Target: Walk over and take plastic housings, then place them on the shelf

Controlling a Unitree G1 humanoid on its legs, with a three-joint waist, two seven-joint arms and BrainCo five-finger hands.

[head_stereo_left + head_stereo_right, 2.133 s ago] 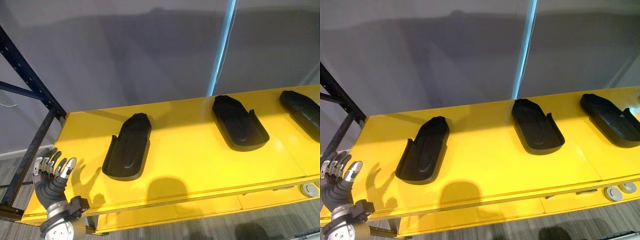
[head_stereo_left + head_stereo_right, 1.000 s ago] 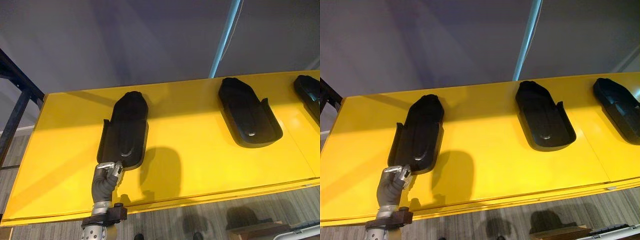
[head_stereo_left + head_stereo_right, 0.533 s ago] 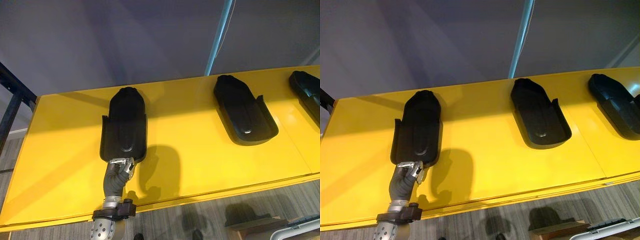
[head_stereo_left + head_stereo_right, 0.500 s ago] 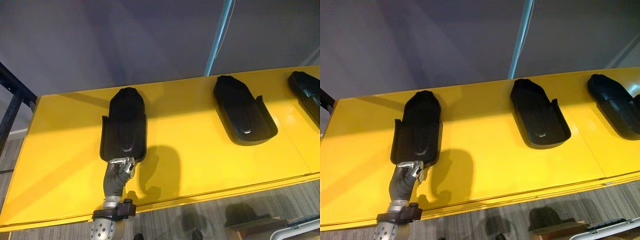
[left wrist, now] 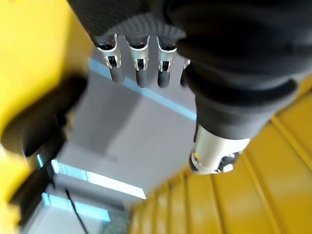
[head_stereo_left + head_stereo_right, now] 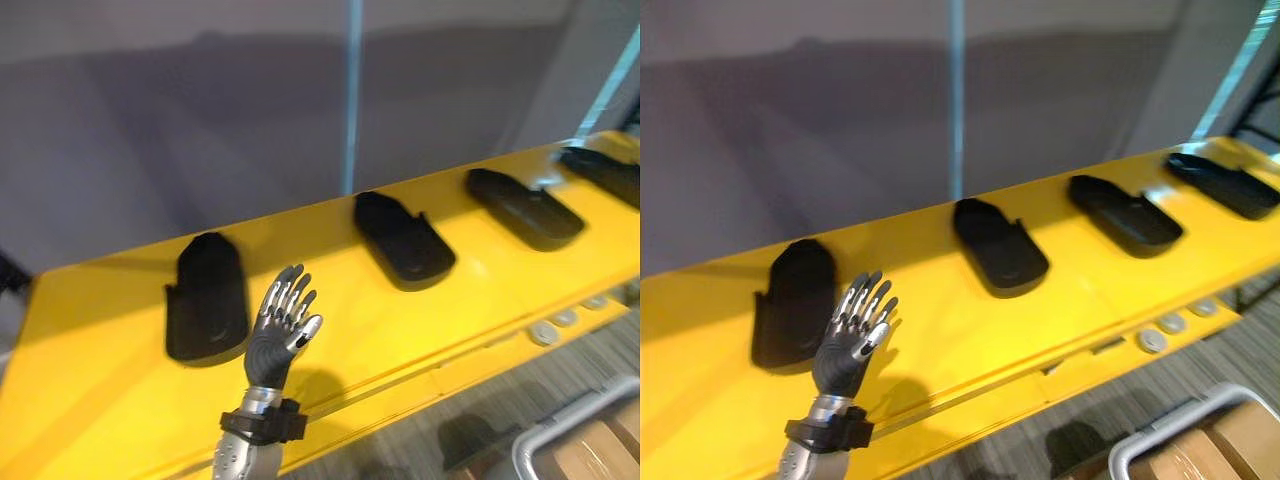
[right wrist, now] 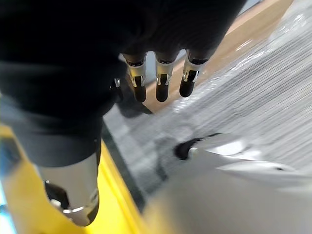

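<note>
Black housing (image 6: 207,298) lies flat on the yellow shelf (image 6: 100,330), long axis 12 to 6 — just at 9 o'clock from your left hand (image 6: 283,325), raised with fingers spread and empty. Next housing (image 6: 403,240) sits at 2 o'clock. Your right hand (image 7: 161,83) — fingers straight — hangs over the floor (image 7: 268,87).

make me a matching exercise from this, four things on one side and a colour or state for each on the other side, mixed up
Column one
1. left robot hand
2. leftmost housing
3. shelf
4. round discs

Column two
A. yellow
B. grey, on the front ledge
C. open, fingers straight
D. black, lying flat

Pairs: 1-C, 2-D, 3-A, 4-B
</note>
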